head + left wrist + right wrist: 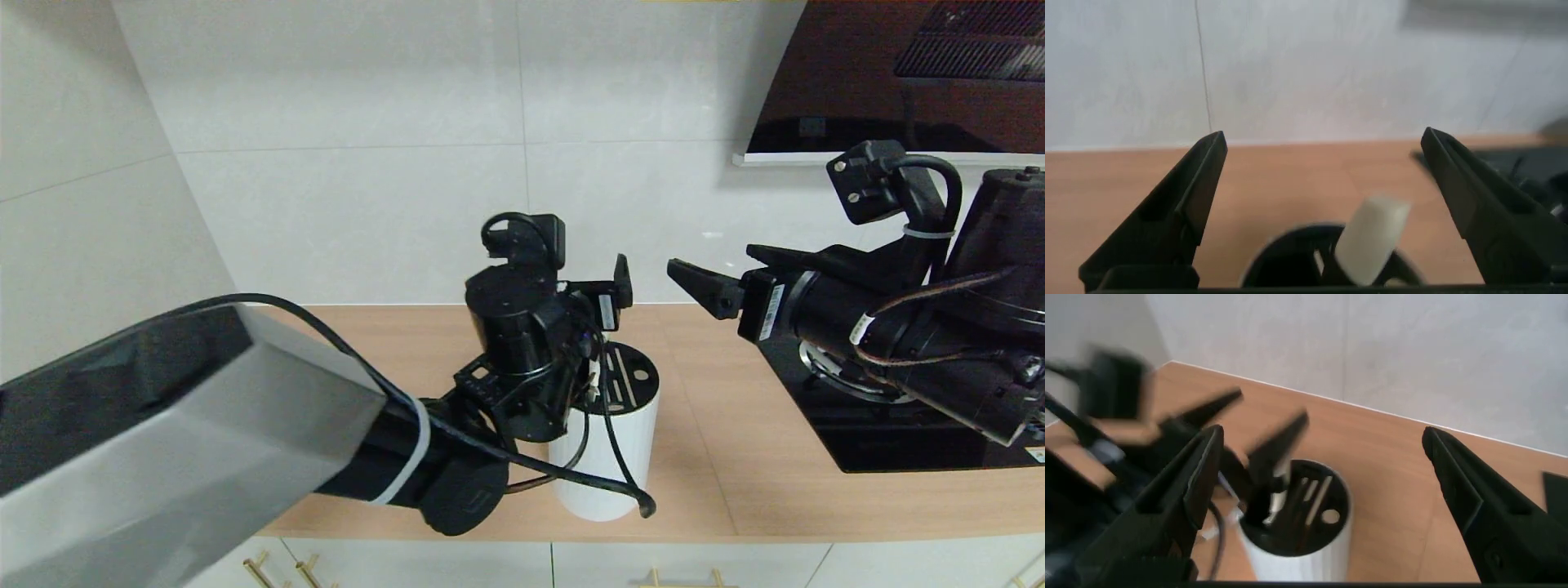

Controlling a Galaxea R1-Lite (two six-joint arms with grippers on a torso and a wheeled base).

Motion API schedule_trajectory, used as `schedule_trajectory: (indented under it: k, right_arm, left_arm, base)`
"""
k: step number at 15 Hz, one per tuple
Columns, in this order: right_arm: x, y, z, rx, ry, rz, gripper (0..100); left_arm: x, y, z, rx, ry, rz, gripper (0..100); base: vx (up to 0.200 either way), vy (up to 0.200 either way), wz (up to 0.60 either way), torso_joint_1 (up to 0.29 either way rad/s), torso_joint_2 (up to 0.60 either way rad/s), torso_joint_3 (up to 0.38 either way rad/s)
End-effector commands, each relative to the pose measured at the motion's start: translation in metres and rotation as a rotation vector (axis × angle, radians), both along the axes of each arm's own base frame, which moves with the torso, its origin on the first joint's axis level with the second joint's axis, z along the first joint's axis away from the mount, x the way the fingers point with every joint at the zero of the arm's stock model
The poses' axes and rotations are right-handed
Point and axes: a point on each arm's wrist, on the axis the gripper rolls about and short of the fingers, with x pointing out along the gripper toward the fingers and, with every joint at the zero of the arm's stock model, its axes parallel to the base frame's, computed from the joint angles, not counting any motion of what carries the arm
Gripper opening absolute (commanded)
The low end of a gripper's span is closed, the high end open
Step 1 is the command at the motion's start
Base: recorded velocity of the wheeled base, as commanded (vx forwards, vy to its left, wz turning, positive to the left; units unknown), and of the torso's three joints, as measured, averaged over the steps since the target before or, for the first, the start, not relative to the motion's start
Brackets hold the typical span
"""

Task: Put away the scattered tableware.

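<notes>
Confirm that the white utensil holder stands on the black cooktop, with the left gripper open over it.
Not quite: the white utensil holder stands on the wooden countertop, beside the black cooktop, as the head view shows. The left gripper is open over it.

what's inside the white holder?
One pale handle sticks up from the holder's black slotted lid; everything under the lid is covered.
</notes>
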Motion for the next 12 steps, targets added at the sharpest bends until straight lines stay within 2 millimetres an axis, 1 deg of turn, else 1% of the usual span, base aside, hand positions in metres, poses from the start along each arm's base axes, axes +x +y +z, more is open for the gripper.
schedule_trajectory:
  k: [1, 2, 3, 4, 5, 7, 8, 9, 10, 11, 12]
  right_arm:
    - [0.001, -0.006, 0.003, 0.004, -0.01, -0.024, 100]
    - [0.002, -0.014, 0.01, 0.019, -0.032, -0.044, 100]
    - [-0.002, -0.023, 0.017, 0.034, -0.055, -0.066, 100]
    - [-0.008, -0.036, 0.024, 0.05, -0.081, -0.098, 100]
    - [-0.024, -0.054, 0.027, 0.06, -0.1, -0.132, 100]
    - [-0.066, -0.089, 0.019, 0.061, -0.128, -0.194, 100]
    - [-0.079, -0.101, 0.016, 0.059, -0.144, -0.228, 100]
    - [-0.106, -0.125, 0.004, 0.059, -0.172, -0.317, 100]
    - [-0.125, -0.136, -0.002, 0.064, -0.202, -0.348, 100]
    - [-0.148, -0.145, -0.012, 0.065, -0.225, -0.36, 100]
    - [-0.171, -0.15, -0.02, 0.064, -0.244, -0.363, 100]
  left_arm:
    - [-0.035, 0.052, 0.07, -0.082, -0.11, -0.03, 100]
    - [-0.043, 0.068, 0.086, -0.076, -0.132, -0.054, 100]
    - [-0.055, 0.085, 0.1, -0.07, -0.141, -0.047, 100]
    - [-0.069, 0.107, 0.108, -0.062, -0.132, -0.023, 100]
    - [-0.089, 0.131, 0.11, -0.059, -0.132, -0.005, 100]
    - [-0.131, 0.181, 0.106, -0.055, -0.135, 0.058, 100]
    - [-0.146, 0.198, 0.103, -0.048, -0.135, 0.088, 100]
    - [-0.182, 0.232, 0.098, -0.031, -0.134, 0.13, 100]
    - [-0.206, 0.249, 0.095, -0.025, -0.135, 0.147, 100]
    - [-0.235, 0.266, 0.091, -0.019, -0.135, 0.161, 100]
    - [-0.262, 0.279, 0.085, -0.01, -0.133, 0.175, 100]
  base:
    - [0.0, 0.0, 0.0, 0.0, 0.0, 0.0]
    - [0.0, 0.0, 0.0, 0.0, 0.0, 0.0]
    - [0.0, 0.0, 0.0, 0.0, 0.0, 0.0]
    - [0.0, 0.0, 0.0, 0.0, 0.0, 0.0]
    - [0.0, 0.0, 0.0, 0.0, 0.0, 0.0]
    - [0.0, 0.0, 0.0, 0.0, 0.0, 0.0]
    - [0.0, 0.0, 0.0, 0.0, 0.0, 0.0]
    - [0.0, 0.0, 0.0, 0.0, 0.0, 0.0]
    - [0.0, 0.0, 0.0, 0.0, 0.0, 0.0]
    - [0.0, 0.0, 0.0, 0.0, 0.0, 0.0]
    - [0.0, 0.0, 0.0, 0.0, 0.0, 0.0]
